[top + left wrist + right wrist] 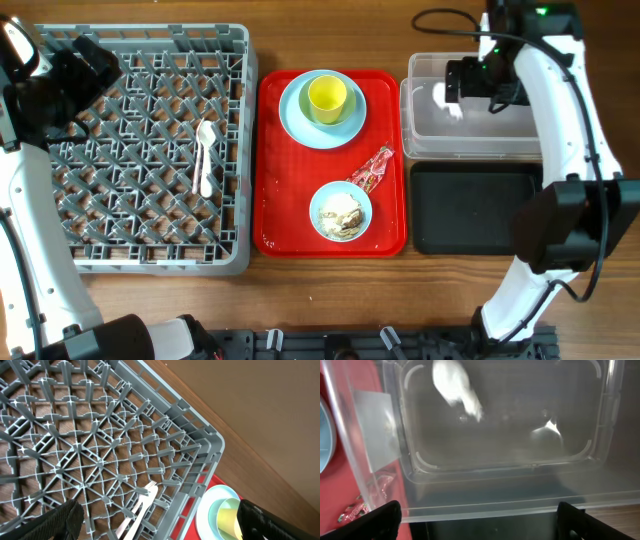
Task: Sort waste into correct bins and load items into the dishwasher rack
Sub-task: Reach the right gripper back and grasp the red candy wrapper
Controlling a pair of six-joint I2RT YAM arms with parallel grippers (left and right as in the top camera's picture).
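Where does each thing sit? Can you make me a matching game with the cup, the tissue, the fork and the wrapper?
Things:
1. cup
2. tissue
3. fork
4. wrapper

Places:
A. in the rack
B. lying at a slant on the red tray
C. on the plate
D. in the clear tub

Pairs: 1-C, 2-D, 3-A, 4-B
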